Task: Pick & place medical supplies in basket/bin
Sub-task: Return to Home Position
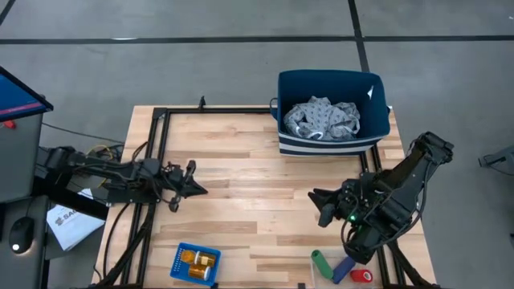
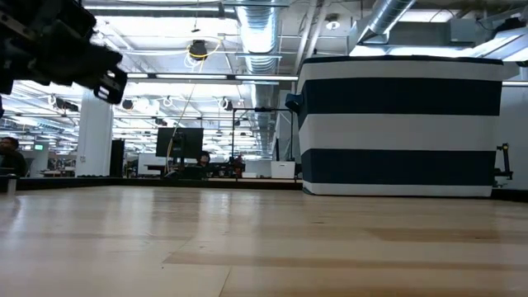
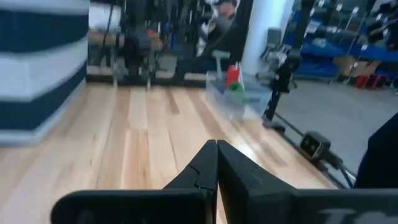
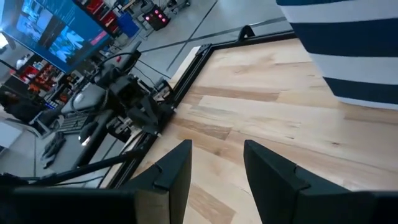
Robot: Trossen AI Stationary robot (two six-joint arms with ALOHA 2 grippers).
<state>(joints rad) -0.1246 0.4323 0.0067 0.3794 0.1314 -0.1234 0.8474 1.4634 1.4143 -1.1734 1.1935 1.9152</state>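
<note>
Left claw clenched, right claw released, over the counter. Far edge: one bin holding one garment. Near edge: one basket, two pill bottles. Near right corner: one tray, three cylinders.

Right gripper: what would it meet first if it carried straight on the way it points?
Probably the left gripper, which faces the right gripper across the bare table. Nothing stands between them, though their heights are unclear.
</note>
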